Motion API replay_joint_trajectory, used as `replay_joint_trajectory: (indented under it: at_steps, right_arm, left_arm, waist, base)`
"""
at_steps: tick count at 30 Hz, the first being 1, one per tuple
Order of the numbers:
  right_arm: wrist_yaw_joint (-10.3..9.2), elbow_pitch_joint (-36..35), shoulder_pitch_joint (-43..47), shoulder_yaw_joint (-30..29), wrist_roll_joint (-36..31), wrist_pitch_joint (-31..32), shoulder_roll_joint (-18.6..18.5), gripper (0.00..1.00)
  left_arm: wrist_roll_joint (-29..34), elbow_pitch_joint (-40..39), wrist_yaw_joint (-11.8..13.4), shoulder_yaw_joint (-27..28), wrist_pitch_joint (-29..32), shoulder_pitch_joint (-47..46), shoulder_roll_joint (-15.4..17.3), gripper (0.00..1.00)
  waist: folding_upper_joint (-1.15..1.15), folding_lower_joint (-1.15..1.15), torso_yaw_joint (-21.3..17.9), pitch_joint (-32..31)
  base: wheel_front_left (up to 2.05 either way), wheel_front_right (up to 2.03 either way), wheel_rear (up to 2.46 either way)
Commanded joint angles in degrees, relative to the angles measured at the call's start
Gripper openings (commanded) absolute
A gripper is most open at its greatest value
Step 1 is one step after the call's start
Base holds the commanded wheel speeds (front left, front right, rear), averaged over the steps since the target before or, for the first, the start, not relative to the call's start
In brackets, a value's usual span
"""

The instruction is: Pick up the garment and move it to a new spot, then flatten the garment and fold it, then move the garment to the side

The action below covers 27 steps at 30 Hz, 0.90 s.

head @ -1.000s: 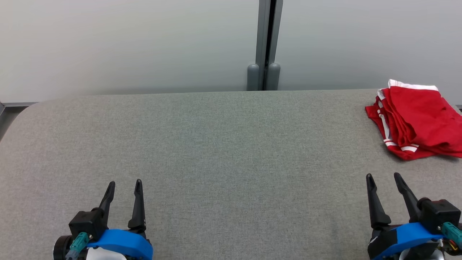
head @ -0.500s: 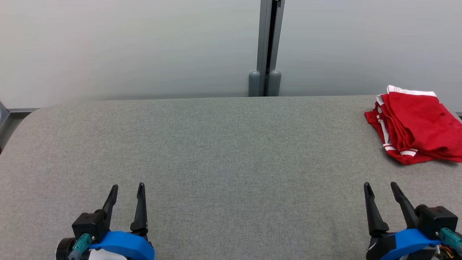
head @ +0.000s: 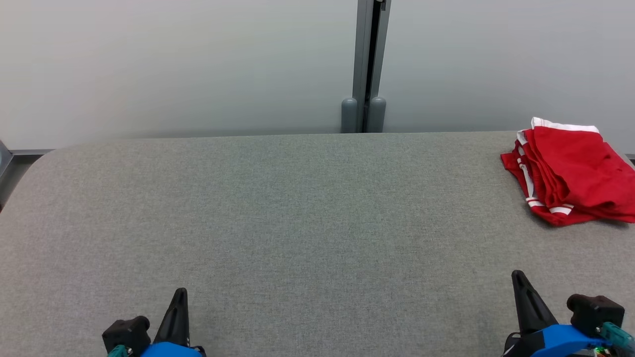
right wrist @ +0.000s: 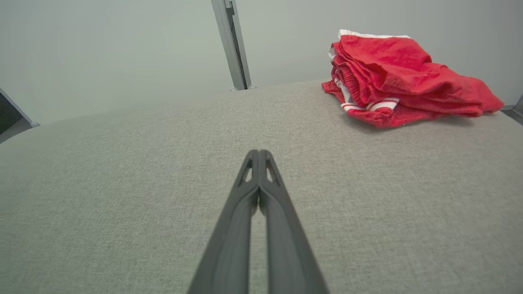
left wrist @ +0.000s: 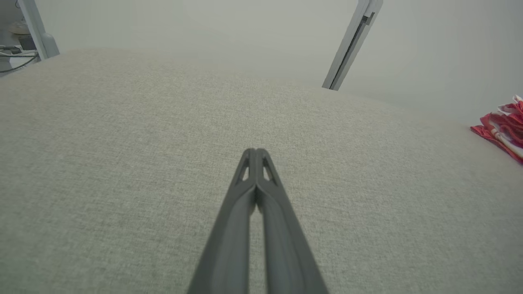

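left tool [head: 179,291] and right tool [head: 518,274] both pressed together, holding nothing, over my grey worktop [head: 297,208]. red garment [head: 570,168] lies loosely folded ahead and right of the right tool. i judge the move aside done; next needs only a check.

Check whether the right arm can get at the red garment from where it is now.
Probably yes. The red garment lies ahead and slightly to the right of the right gripper, with open grey tabletop between them. Its jaws are shut, so they would have to open first.
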Motion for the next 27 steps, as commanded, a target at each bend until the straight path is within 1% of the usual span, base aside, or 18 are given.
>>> replay_joint_trajectory:
  at_steps: [1,13,27]
  right_arm:
    - [0.0,-0.7,-1.0,-0.2,3.1,0.4,-0.2,0.0]
    - [0.0,-1.0,-1.9,-0.1,16.0,2.0,-0.3,0.0]
    - [0.0,-1.0,-3.0,-0.2,28.9,3.9,-0.4,0.0]
  left_arm:
    - [-2.7,-1.4,-0.1,0.8,0.7,-1.5,0.0,0.0]
    - [-14.5,-4.0,-0.2,2.5,3.8,-1.9,-0.3,0.0]
    - [-26.2,-6.5,-0.4,4.3,7.0,-2.4,-0.6,0.0]
  waist:
    - [0.0,0.0,0.0,0.0]
    - [0.0,0.0,-0.1,0.1]
    - [0.0,0.0,-0.3,0.1]
  base:
    - [0.0,0.0,0.0]
    - [0.0,0.0,0.0]
    - [0.0,0.0,0.0]
